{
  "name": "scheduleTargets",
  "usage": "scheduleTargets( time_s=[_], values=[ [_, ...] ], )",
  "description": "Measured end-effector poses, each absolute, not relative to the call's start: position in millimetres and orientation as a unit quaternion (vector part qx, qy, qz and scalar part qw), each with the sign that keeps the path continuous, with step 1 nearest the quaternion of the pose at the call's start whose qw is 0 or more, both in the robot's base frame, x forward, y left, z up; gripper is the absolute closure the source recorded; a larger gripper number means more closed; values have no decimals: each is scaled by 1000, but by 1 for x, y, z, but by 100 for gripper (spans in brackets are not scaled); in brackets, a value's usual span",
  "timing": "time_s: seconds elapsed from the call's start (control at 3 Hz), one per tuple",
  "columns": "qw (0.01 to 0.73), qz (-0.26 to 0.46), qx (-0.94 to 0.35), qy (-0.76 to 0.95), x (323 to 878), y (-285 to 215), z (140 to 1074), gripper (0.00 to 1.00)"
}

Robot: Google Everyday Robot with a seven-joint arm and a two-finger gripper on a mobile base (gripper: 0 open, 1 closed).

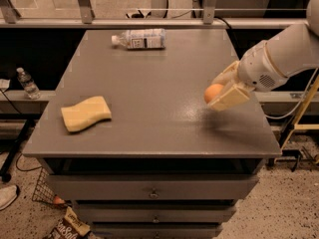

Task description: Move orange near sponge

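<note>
Across your grey tabletop (149, 68), the flat pale-yellow wavy sponge (85, 113) lies well apart, camera-left of the cream gripper (223, 92) clamped on the small round orange (213, 91).

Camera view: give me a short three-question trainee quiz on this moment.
1. True or false: the hand, at the right side of the table as seen here, is shut on the orange.
2. The sponge lies: A) beside the orange; B) across the table from it; C) on the floor.
3. Fill in: lying at the table's far edge is a plastic ____.
Key: 1 true; 2 B; 3 bottle.
</note>
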State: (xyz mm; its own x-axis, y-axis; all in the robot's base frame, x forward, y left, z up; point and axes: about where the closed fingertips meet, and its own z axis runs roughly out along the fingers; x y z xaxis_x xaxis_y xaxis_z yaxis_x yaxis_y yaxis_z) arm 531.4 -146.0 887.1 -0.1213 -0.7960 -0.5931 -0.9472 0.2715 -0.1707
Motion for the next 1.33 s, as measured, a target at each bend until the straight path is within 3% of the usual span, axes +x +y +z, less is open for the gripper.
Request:
scheduleTargets(
  time_s=[1.33],
  values=[
    [265,220,-748,568,516,59,855,100]
  ],
)
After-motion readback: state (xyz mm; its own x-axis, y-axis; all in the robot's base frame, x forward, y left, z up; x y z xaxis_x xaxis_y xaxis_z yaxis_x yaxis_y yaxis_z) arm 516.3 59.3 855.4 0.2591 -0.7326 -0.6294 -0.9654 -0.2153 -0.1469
